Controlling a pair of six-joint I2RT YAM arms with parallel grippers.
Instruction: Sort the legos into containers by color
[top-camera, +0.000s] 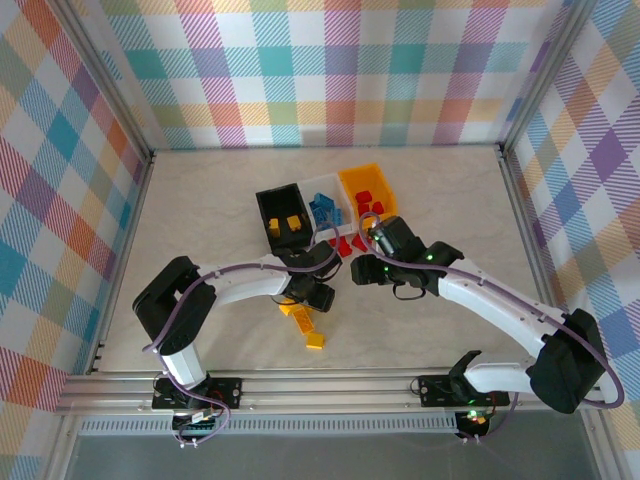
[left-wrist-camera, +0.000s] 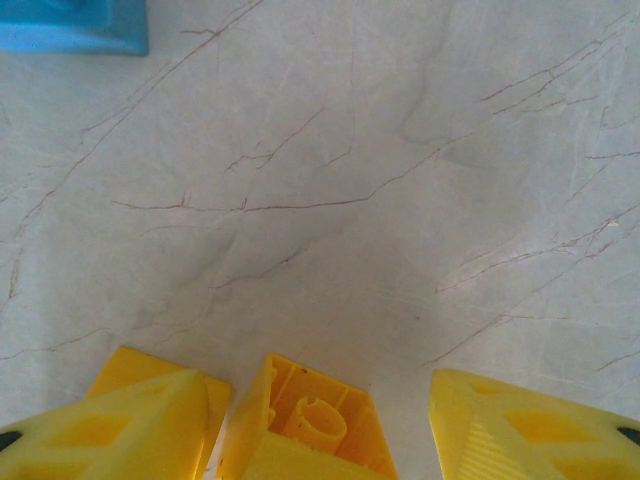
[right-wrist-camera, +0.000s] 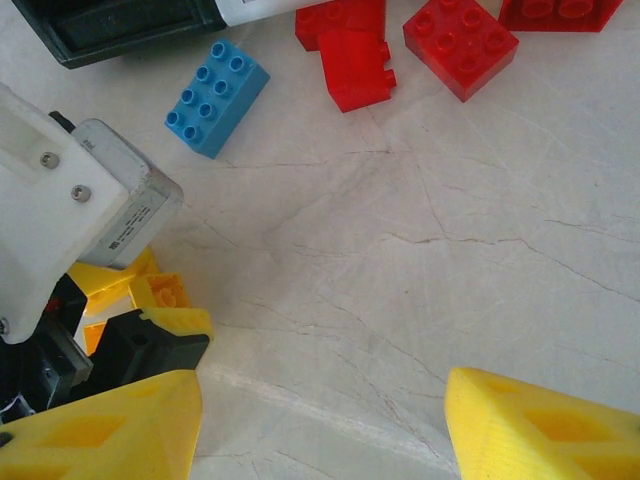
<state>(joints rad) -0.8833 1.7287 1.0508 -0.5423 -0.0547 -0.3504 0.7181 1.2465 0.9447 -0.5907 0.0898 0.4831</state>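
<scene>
The black bin (top-camera: 283, 213), white bin (top-camera: 325, 203) and orange bin (top-camera: 366, 187) sit in a row, holding yellow, blue and red bricks respectively. My left gripper (top-camera: 318, 297) (left-wrist-camera: 318, 385) is open, low over the table. A yellow brick (left-wrist-camera: 305, 425) lies on its side between the fingers, near the left one and apart from the right one. A second yellow brick (left-wrist-camera: 150, 368) lies behind the left finger. My right gripper (top-camera: 362, 268) (right-wrist-camera: 322, 385) is open over bare table. Ahead of it lie a blue brick (right-wrist-camera: 217, 97) and loose red bricks (right-wrist-camera: 460, 45) (top-camera: 346, 243).
More yellow bricks (top-camera: 297, 311) (top-camera: 316, 341) lie near the front of the table. The left arm's white wrist housing (right-wrist-camera: 60, 220) is close to my right gripper's left finger. A blue brick (left-wrist-camera: 75, 25) lies ahead of the left gripper. Plaid walls enclose the table.
</scene>
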